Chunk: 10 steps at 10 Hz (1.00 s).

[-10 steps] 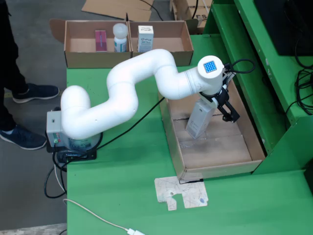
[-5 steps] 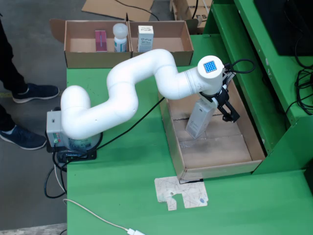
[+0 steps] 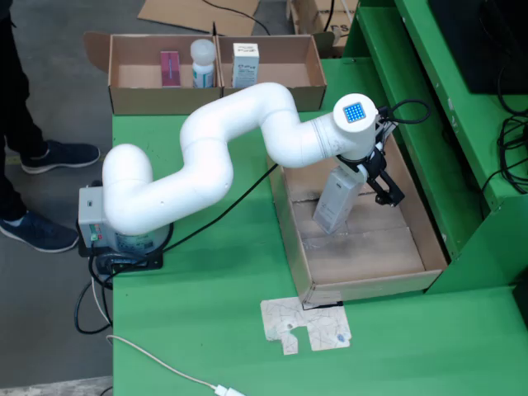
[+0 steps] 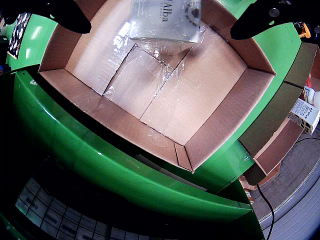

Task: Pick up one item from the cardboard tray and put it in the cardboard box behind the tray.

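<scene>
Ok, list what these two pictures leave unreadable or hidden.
- Pack: in the view riding on the gripper, the top edge cuts it off, leaving only "Alba" readable.
- Fingers: from above, whether they press the pack is unclear.
- Labels on the items in the far box: too small from above.

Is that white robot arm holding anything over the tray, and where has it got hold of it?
No: the pincer is open around the upper end of a clear packet, which stands in the cardboard tray.

clear pkg reads "Alba", smaller print below prob illegible
</scene>
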Tool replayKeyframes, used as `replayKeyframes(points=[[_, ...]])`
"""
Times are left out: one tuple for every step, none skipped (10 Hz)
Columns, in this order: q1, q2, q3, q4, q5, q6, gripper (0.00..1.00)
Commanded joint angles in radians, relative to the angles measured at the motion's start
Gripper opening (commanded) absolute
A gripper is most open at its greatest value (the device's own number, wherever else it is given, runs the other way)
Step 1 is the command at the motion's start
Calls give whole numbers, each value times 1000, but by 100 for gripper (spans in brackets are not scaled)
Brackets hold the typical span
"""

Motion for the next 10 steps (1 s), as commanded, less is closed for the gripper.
replayKeyframes(points=[[-5,26,26,12,6,3,100],[-5,26,26,12,6,3,100],[-5,26,26,12,6,3,100],[-5,26,26,12,6,3,90],[-5,26,26,12,6,3,80],[-5,26,26,12,6,3,70],[-5,26,26,12,6,3,60],[-5,26,26,12,6,3,50],[-5,26,26,12,6,3,40],[-5,26,26,12,6,3,30]])
